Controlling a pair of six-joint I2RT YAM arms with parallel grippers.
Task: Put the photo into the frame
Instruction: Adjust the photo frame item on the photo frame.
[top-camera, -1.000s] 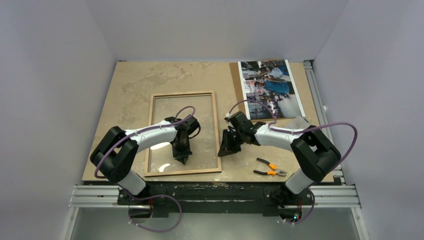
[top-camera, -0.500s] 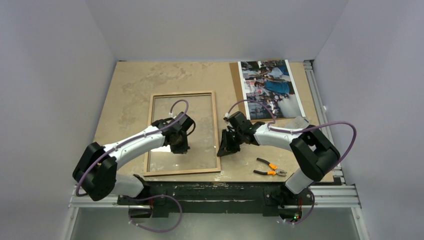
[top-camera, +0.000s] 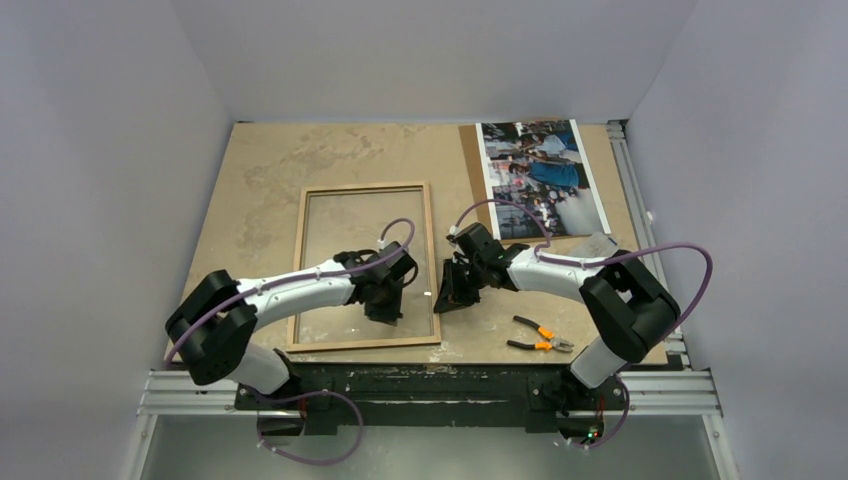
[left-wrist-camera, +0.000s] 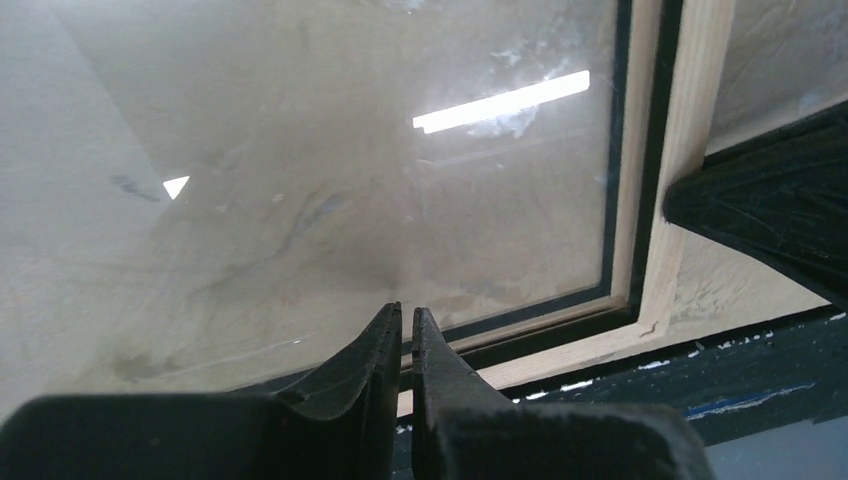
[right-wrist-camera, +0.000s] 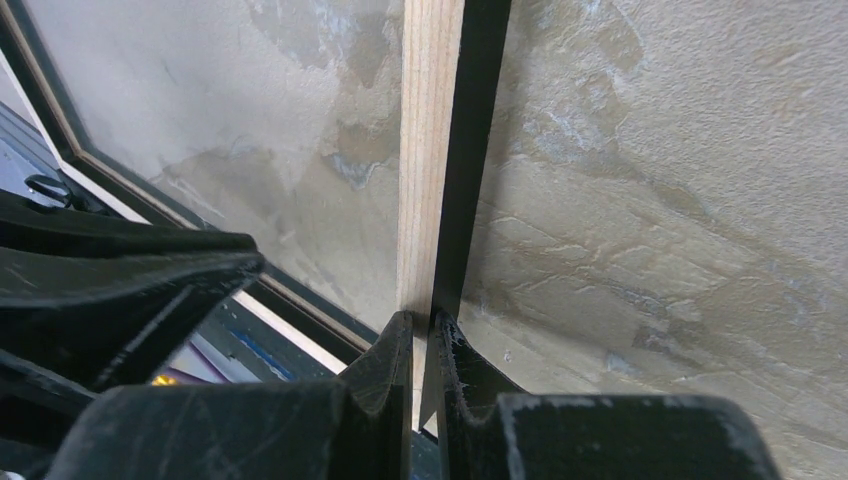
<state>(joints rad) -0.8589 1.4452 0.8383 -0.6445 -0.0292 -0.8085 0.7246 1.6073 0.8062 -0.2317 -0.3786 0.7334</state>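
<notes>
The frame (top-camera: 365, 186) lies on the table with its light wood back up and its clear pane showing the tabletop. My right gripper (top-camera: 440, 300) is shut against the frame's right rail (right-wrist-camera: 430, 150) near its near end, fingertips (right-wrist-camera: 424, 318) together. My left gripper (top-camera: 388, 315) is shut and empty, held over the pane (left-wrist-camera: 350, 180) close to the frame's near right corner (left-wrist-camera: 640, 320); its tips (left-wrist-camera: 406, 312) point at the near rail. The photo (top-camera: 541, 175), a street scene with people in blue shirts, lies face up at the far right.
A brown backing board (top-camera: 470, 160) lies under the photo, its left strip showing. Orange-handled pliers (top-camera: 540, 335) lie near the front edge at the right. The right gripper's black body (left-wrist-camera: 770, 210) stands just beyond the frame's right rail. Grey walls enclose the table.
My left gripper has swung a little right over the pane, toward the frame's near right corner. The right gripper and the frame have stayed put.
</notes>
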